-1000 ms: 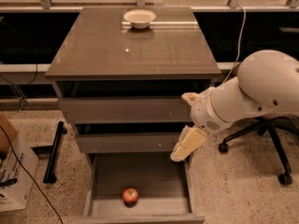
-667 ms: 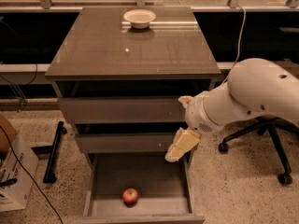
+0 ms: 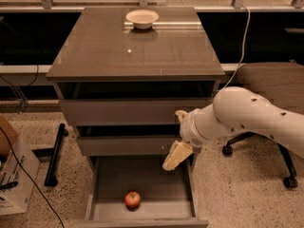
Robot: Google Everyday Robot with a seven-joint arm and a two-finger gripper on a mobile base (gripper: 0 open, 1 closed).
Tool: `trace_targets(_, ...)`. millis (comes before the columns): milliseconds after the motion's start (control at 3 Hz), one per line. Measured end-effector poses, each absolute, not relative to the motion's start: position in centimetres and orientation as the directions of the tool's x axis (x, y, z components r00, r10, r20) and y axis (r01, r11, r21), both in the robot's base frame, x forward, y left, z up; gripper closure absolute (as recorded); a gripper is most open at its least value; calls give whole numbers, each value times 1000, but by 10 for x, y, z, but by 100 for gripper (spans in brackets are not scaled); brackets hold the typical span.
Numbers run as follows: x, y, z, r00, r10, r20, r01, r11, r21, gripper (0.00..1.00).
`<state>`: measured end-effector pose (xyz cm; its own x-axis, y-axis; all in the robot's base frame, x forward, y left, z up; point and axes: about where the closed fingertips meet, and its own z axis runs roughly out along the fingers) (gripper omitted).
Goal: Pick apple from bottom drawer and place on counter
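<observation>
Standing mid-scene, one cabinet (image 3: 128,112) carries the glossy counter (image 3: 135,51) on top and three drawers below; only the bottom drawer (image 3: 111,177) is pulled out, presumably to bare its floor from above. One white arm (image 3: 247,115) slopes in from the right so that its single gripper (image 3: 175,156) hangs over the drawer's back right part, and it is wide open. One cream bowl (image 3: 142,18) sits at the counter's far edge, leaving the near slab as a likely landing spot, and one apple (image 3: 132,199) rests on the drawer floor near its front wall, well apart from the gripper.
</observation>
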<state>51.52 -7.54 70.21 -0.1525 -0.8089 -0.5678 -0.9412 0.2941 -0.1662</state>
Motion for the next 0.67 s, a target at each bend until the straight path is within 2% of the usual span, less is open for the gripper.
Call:
trace_targets(333, 525, -76, 652, -145, -782, -606, -947, 287, -144, 0)
trace_targets(667, 525, -76, 653, -145, -782, -606, -947, 287, -144, 0)
